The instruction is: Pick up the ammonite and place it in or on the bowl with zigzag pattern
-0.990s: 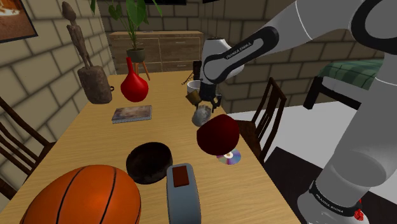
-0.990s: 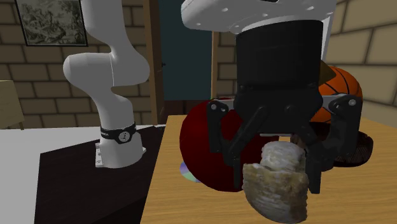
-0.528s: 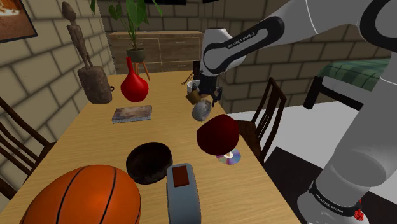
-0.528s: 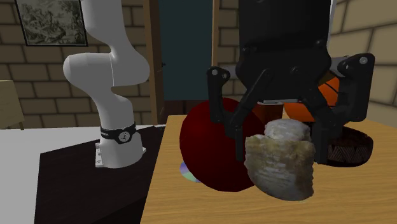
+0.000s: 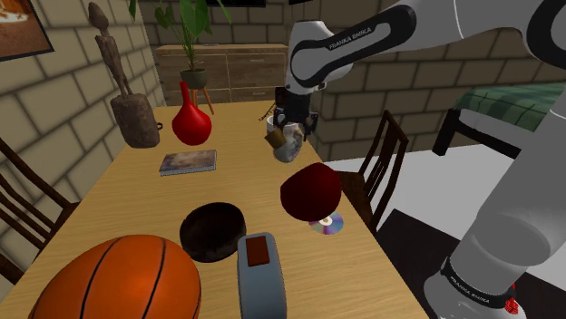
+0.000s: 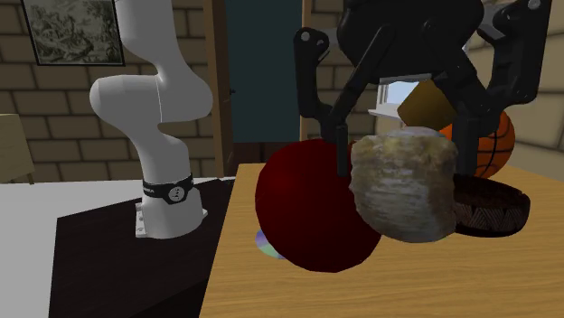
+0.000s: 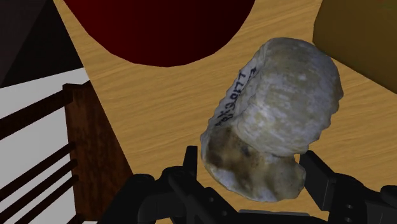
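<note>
Since gripper point(image 5: 292, 138) is clamped on the ammonite point(image 7: 280, 108), clear of table point(image 5: 118, 199), pick's done. Next: carry to zigzag bowl point(image 5: 213, 231), well apart from gripper, lower & release.

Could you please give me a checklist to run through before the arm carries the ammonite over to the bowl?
1. Grasp: the end effector clasps the ammonite between its fingers: ok.
2. Lift: the ammonite hangs off the table: ok.
3. Target: the bowl is upright and empty: ok.
4. Route: the red ball sits close to the way to the bowl; clearance: cannot tell.
5. Grip firm enough for the carry: cannot tell.
</note>
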You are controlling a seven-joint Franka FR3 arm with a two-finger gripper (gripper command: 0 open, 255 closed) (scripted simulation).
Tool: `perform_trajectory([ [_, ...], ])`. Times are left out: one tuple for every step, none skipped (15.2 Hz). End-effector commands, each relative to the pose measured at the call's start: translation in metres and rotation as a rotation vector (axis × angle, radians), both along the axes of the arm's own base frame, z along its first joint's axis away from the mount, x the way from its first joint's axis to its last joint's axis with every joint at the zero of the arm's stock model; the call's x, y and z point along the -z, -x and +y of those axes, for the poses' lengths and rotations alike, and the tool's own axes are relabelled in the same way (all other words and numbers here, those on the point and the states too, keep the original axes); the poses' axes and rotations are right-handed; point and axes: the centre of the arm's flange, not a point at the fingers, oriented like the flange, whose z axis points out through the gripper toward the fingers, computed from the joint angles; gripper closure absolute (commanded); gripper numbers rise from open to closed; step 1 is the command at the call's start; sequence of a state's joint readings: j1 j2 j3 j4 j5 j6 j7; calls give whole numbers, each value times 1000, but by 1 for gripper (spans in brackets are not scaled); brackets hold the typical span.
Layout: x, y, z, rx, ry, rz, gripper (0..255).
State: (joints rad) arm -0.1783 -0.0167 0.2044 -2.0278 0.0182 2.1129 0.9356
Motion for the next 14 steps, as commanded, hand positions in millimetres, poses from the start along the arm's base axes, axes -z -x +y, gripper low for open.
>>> perform_trajectory([
  [-8, -1, 1, 0, 0, 0, 255],
  [-8, 0, 14, 0, 0, 0, 255],
  [-8, 0, 27, 0, 0, 0, 255],
  [-9, 1, 40, 0, 0, 0, 255],
  [-9, 2, 54, 0, 0, 0, 255],
  [-9, 3, 67, 0, 0, 0, 255],
  [-10, 3, 80, 0, 0, 0, 255],
  [-10, 4, 93, 0, 0, 0, 255],
  [-10, 5, 106, 0, 0, 0, 255],
  [-11, 6, 120, 0, 0, 0, 255],
  [-11, 7, 133, 0, 0, 0, 255],
  [-11, 7, 146, 0, 0, 0, 255],
  [-12, 8, 159, 0, 0, 0, 255],
  [-12, 9, 172, 0, 0, 0, 255],
])
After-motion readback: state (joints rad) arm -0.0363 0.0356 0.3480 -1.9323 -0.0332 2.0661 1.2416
